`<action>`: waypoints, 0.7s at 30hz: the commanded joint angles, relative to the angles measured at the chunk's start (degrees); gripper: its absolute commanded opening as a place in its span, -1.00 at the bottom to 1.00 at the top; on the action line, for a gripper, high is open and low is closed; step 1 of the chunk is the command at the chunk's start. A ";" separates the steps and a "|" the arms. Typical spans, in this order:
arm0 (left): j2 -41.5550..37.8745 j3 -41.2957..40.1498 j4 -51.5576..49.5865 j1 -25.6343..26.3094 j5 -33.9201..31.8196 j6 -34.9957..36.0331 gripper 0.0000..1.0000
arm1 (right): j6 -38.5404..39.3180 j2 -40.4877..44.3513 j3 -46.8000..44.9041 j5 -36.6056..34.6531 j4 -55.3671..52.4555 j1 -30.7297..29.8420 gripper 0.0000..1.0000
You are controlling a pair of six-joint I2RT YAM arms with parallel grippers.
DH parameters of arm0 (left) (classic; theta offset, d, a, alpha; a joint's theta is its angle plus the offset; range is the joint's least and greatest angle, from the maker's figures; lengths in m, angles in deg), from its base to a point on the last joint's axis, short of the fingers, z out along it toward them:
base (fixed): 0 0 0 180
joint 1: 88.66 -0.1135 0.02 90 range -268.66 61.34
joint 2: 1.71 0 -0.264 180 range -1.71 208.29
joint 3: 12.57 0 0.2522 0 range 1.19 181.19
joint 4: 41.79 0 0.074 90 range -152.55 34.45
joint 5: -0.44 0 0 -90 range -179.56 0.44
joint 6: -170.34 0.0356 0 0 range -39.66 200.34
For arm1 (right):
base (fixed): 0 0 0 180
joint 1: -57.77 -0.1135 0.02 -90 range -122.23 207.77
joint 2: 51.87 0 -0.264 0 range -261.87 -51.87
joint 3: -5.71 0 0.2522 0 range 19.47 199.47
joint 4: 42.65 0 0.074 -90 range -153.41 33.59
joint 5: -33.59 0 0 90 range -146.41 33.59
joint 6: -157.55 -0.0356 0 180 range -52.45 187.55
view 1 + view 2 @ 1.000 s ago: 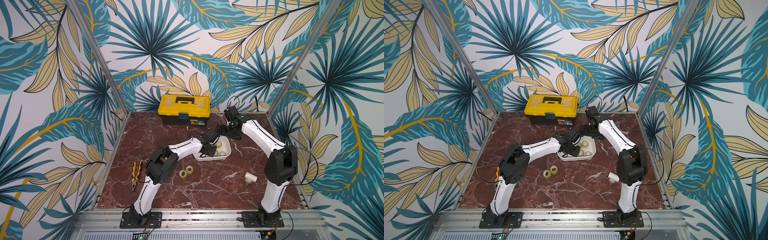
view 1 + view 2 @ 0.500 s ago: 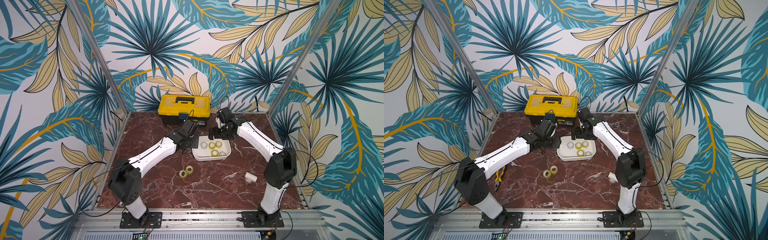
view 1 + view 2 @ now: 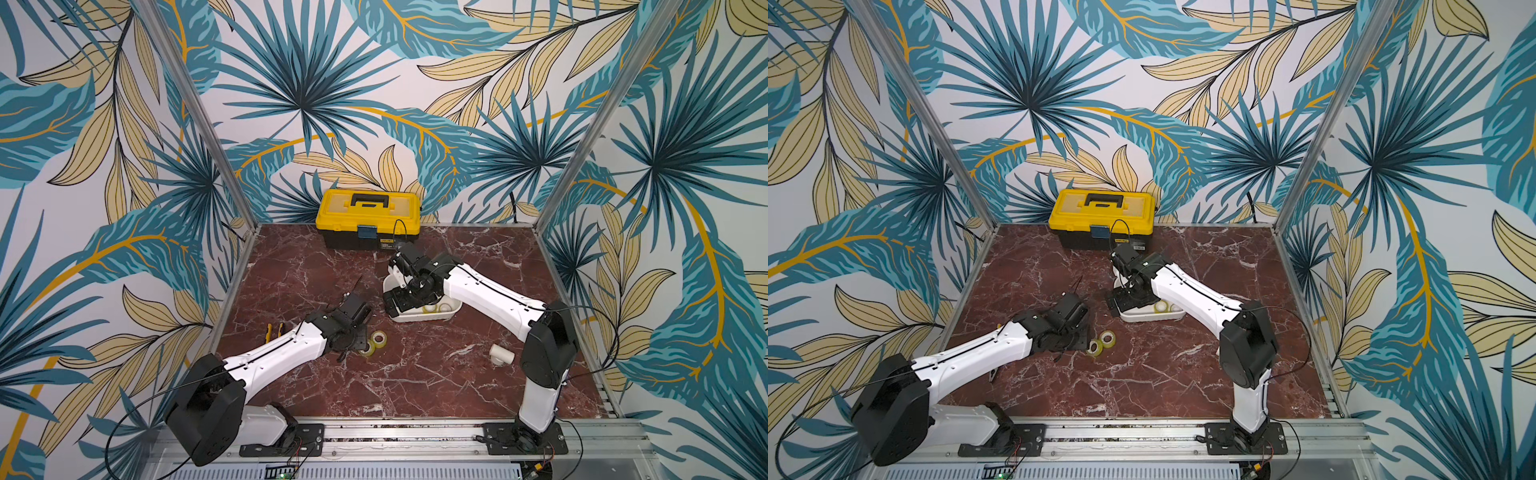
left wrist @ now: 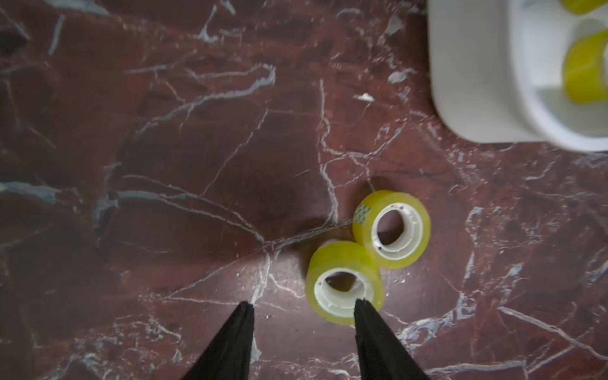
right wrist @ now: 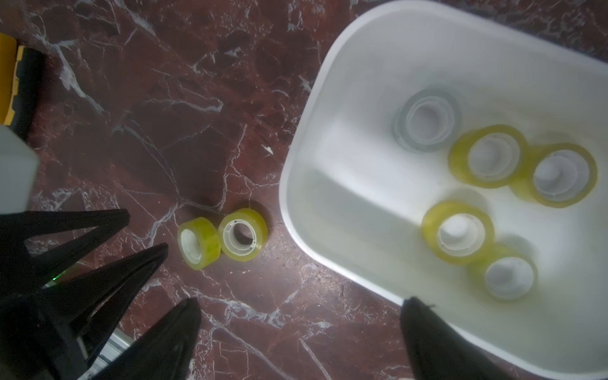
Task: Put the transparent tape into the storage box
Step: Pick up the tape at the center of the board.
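Two loose tape rolls (image 4: 344, 283) sit touching on the bench (image 4: 164, 131), the nearest one right at a fingertip of the left end effector (image 4: 302, 306), just outside its half-spread, empty jaws. Left's closer; the right end effector (image 5: 302, 302) hangs wide open over the storage box (image 5: 316, 98) edge.

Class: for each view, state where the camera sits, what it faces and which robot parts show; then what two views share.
Top views: high in front, facing down and back; left arm and right arm show whole.
Left wrist: on left arm, facing down at two loose rolls, tub corner; open left gripper shows.
Right wrist: on right arm, facing down into tub; open right gripper shows.
Shared: both wrist views show those rolls and the tub.
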 commanded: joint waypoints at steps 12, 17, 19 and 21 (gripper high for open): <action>-0.38 -5.31 10.09 0.37 -0.42 -2.25 0.08 | -2.31 1.32 -2.39 -2.41 1.14 -3.14 0.99; 3.24 -4.67 11.68 0.72 -0.22 -1.68 0.08 | -2.36 1.02 -2.06 -3.21 1.21 -3.14 0.99; 3.65 -5.13 11.61 0.72 -0.22 -1.63 0.08 | -2.28 0.86 -1.97 -3.39 1.10 -3.14 0.99; 3.45 -5.59 11.51 0.72 -0.22 -1.72 0.08 | -2.14 0.77 -1.84 -3.66 1.09 -3.14 0.99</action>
